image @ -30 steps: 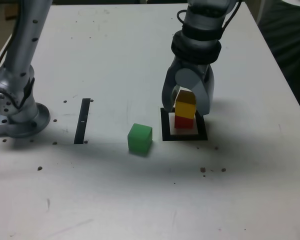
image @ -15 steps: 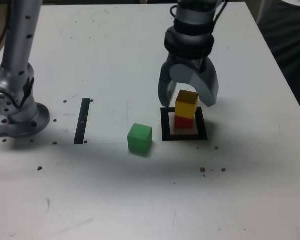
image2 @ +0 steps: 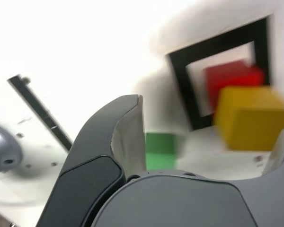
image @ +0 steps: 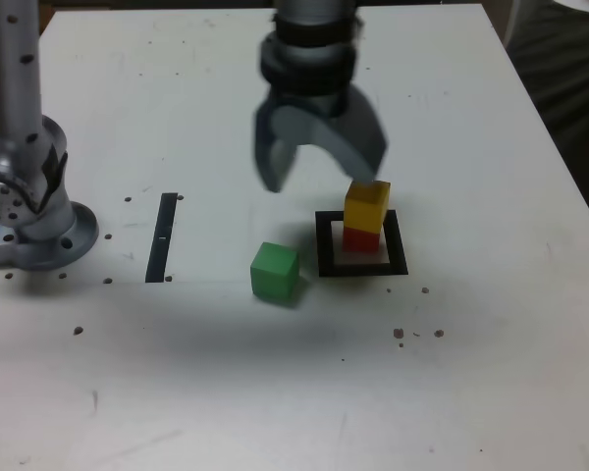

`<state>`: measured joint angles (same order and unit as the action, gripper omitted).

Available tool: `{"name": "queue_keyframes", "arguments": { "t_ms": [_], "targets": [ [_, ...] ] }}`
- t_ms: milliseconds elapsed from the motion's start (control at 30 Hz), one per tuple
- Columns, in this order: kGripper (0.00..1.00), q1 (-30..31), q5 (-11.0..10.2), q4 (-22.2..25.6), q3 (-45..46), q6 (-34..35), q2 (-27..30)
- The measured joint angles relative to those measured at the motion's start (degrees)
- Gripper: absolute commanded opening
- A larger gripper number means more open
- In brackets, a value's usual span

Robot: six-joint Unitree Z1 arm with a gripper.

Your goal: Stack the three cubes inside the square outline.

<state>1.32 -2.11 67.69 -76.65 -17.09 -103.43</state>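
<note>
With two cubes already stacked, the green cube (image: 275,271) is the one left. It sits on the table (image: 226,392) just off the outline's (image: 362,267) edge, on the exterior view's left, nearer the camera than anything else that matters. Inside the outline, the red cube (image: 362,238) is on the white centre with the yellow cube (image: 367,205) on top, looks slightly twisted. Beyond the outline and up in the air hangs the gripper (image: 319,172), spread wide, holding nothing. From there, green lies below and toward the camera, a bit left, so I'd guess a short drop-and-grab comes next.
</note>
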Motion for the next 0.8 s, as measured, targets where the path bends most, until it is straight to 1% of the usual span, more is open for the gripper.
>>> {"name": "queue_keyframes", "arguments": {
  "t_ms": [100, 167, 333, 433, 533, 667, 800],
  "targets": [
    [1.0, 0.8, 0.8, 0.4, 2.9, 0.3, 2.5],
    [1.0, 1.8, 0.7, 0.6, 4.1, 1.3, 3.6],
    [1.0, 5.5, -0.8, 1.6, 4.7, 4.7, 5.4],
    [1.0, 8.1, -1.9, 2.5, 4.7, 7.2, 5.4],
    [0.99, 10.7, -2.1, 3.2, 4.6, 9.3, 5.3],
    [0.98, 12.1, -1.5, 3.6, 4.7, 10.6, 3.3],
    [0.96, 12.2, -0.7, 3.6, 5.4, 10.9, 1.1]
  ]
}}
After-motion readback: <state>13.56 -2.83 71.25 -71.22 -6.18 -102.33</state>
